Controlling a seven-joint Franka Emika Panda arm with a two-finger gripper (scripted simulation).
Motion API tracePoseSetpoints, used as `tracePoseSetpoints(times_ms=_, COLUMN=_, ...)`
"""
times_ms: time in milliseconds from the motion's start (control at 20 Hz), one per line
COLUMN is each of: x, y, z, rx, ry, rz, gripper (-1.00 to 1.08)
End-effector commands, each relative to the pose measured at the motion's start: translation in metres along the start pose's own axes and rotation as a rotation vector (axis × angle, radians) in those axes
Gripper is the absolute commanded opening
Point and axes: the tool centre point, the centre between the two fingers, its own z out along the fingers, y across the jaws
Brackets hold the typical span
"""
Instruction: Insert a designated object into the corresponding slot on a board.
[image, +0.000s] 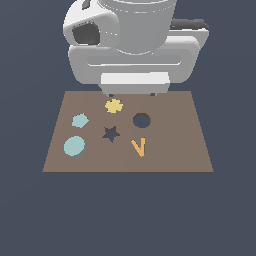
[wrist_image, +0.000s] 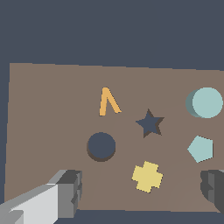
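1. Exterior view: the disc (image: 74, 146) lies flat on the board (image: 190, 145), down at 8 o'clock from the star cutout (image: 111, 133). The slot (image: 142, 120) sits at 2 o'clock from that star, well apart from the disc.
2. Here the gripper (image: 131, 93) hangs over the board's far edge, at about 1 o'clock from the disc. Only the fingertips peek out under the big white hand.
3. Handling, as a judgement: thin, rigid, probably light. A smooth round rim means it could slide, so pinch it across its widest part, edge to edge, and keep it level.
4. Wrist view: the disc (wrist_image: 206, 102) shows a raised side wall, enough rim to grip. The pentagon (wrist_image: 200, 148) lies just beside it; don't mistake one for the other.
5. The gripper (wrist_image: 142, 188) is spread wide with nothing between the fingers (wrist_image: 70, 192), the cross (wrist_image: 147, 176) lying between them. The disc is at about 1 o'clock from the fingers' midpoint, outside their span and untouched.
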Motion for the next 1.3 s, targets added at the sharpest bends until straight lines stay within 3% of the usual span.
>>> tracePoseSetpoints(times_ms=0, x=0.0, y=0.0, z=0.0, rx=0.0, ry=0.0, rz=0.0, gripper=1.0)
tracePoseSetpoints(times_ms=500, x=0.008, y=0.027, z=0.022, rx=0.002, ry=-0.002, rz=-0.017, gripper=1.0)
tracePoseSetpoints(times_ms=1250, x=0.045, y=0.128, z=0.107, rx=0.012, ry=-0.008, rz=-0.084, gripper=1.0)
